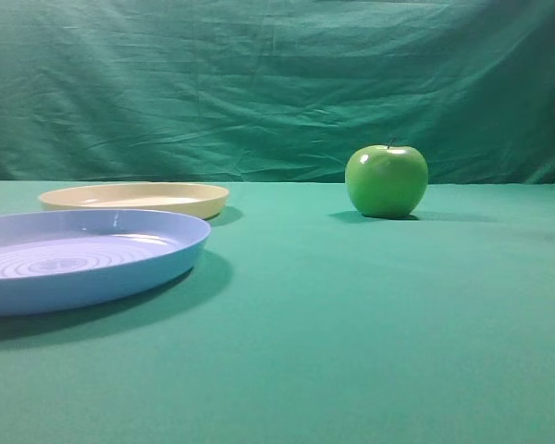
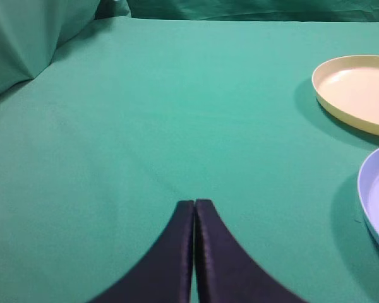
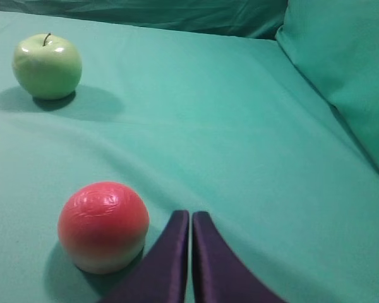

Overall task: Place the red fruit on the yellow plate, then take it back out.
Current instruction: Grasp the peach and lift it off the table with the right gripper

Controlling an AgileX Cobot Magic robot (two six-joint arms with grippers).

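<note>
My table (image 1: 370, 333) is covered edge to edge in green cloth. On it toward the left edge sit the yellow plate (image 1: 134, 197) and, nearer the front edge, a light blue plate (image 1: 83, 259), close together without touching. A green apple (image 1: 386, 180) stands toward the back right. The red fruit (image 3: 103, 226) rests on the cloth apart from the apple.

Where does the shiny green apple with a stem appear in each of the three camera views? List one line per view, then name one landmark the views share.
Exterior high: the shiny green apple with a stem stands right of centre, far back on the cloth.
Left wrist: not in view.
Right wrist: upper left corner, beyond the rounded red fruit.
Shared landmark: the green cloth-covered table, seen in all three.
</note>
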